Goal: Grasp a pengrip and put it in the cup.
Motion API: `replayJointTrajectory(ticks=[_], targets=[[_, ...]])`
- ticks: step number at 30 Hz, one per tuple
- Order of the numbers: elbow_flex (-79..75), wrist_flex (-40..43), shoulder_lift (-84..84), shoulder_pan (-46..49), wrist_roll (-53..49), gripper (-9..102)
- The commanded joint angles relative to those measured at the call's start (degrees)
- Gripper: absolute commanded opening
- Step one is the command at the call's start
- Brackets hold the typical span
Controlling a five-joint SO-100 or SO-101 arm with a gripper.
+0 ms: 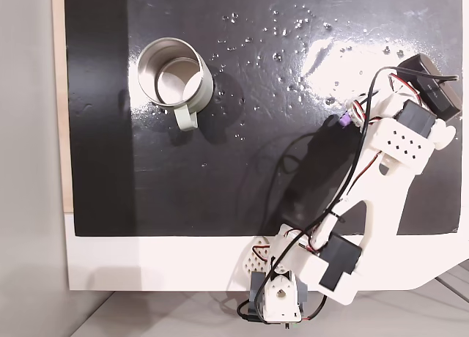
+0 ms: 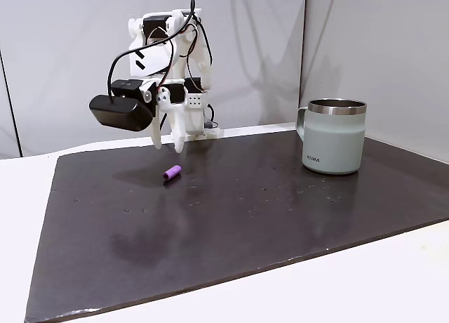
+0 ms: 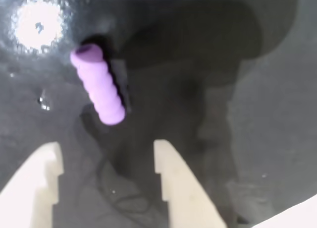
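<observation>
Black glossy mat (image 2: pixel 245 218), glare-spotted, on a white table (image 2: pixel 393 281) before pale grey walls (image 2: pixel 63 42). The pengrip (image 2: pixel 172 173) lies flat on the mat just beyond the raised gripper (image 3: pixel 108 148), whose pale fingers (image 3: pixel 173 178) stand apart with nothing between them. The cup (image 2: pixel 335 135) stands upright, well apart, handle toward the arm.

A black mat (image 2: pixel 231 225) carries the pengrip (image 2: pixel 172 173) and the cup (image 2: pixel 334 136).

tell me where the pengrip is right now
The pengrip lies flat on the dark mat, left of the cup in a fixed view, just below the open gripper; the wrist view shows it just ahead of the fingers.
</observation>
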Motion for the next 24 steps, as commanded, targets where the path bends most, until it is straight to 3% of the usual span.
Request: replayJointTrajectory(ticks=[1, 18, 24], targets=[[-3.6, -1.8, -0.4, -0.2, -0.3, 18], [-6.9, -5.4, -11.6, -1.6, 0.2, 18], [-6.9, -7.3, -14.6, -1.4, 0.4, 10]])
